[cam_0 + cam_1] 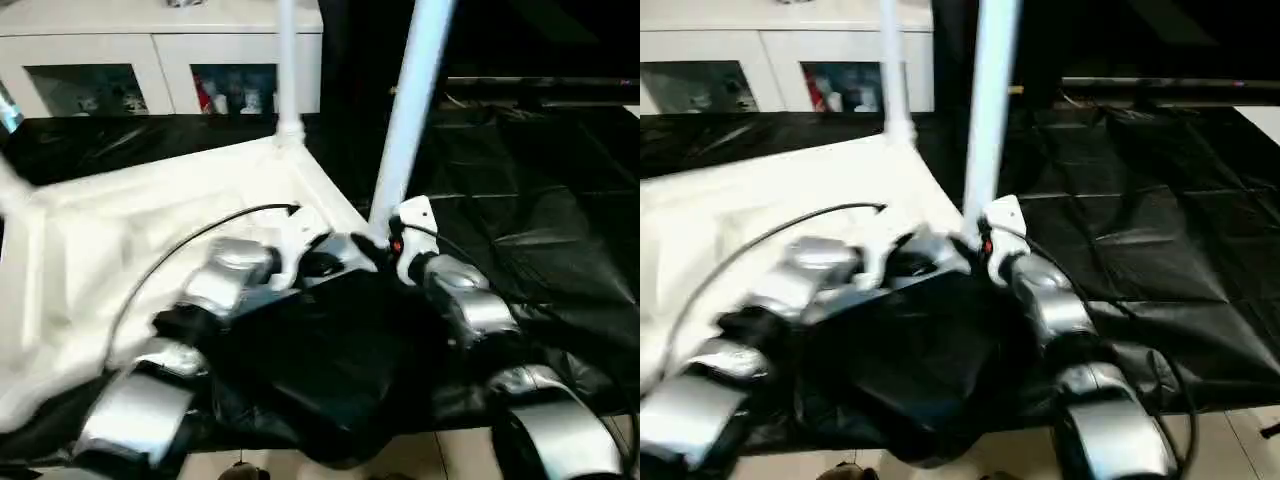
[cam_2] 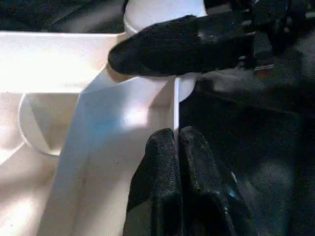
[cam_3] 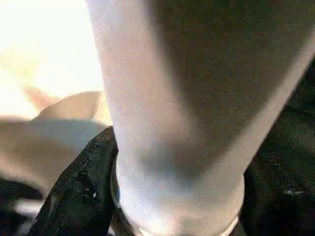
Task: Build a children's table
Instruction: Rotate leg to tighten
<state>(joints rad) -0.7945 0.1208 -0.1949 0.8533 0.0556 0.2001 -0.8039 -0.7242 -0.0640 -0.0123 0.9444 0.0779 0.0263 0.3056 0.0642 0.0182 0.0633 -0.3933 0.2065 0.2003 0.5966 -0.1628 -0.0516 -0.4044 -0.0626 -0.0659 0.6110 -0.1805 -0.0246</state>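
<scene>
**Status: near corner leg under grip, tabletop inverted**

The white plastic rectangular tabletop [image 1: 150, 240] lies upside down on the black sheet [image 1: 540, 210] that covers the worktop, its raised rim facing up. Its near corner sits directly in front of my forearms.

Edges and clearance:
- My left end effector [image 2: 177, 142] has its two black fingers pressed together, with the thin upright rim wall of the tabletop at their tips. I cannot tell whether the rim is pinched between them.
- My right end effector [image 1: 385, 245] is wrapped around the base of the near white tapered tube leg [image 1: 412, 110], where the leg enters the round corner socket [image 2: 147, 10]. One black finger [image 2: 182, 46] lies across the front of the leg.
- To the right of the near leg, the black sheet is bare and offers open room.
- Behind the tabletop stands a white cabinet with glass doors [image 1: 120, 60], close to the far edge of the sheet.

Count:
- Tabletops: one.
- Legs standing upright: two, the near leg and a far leg [image 1: 287, 70] at the far corner.
- A thin black cable [image 1: 190, 245] crosses the tabletop underside.
</scene>
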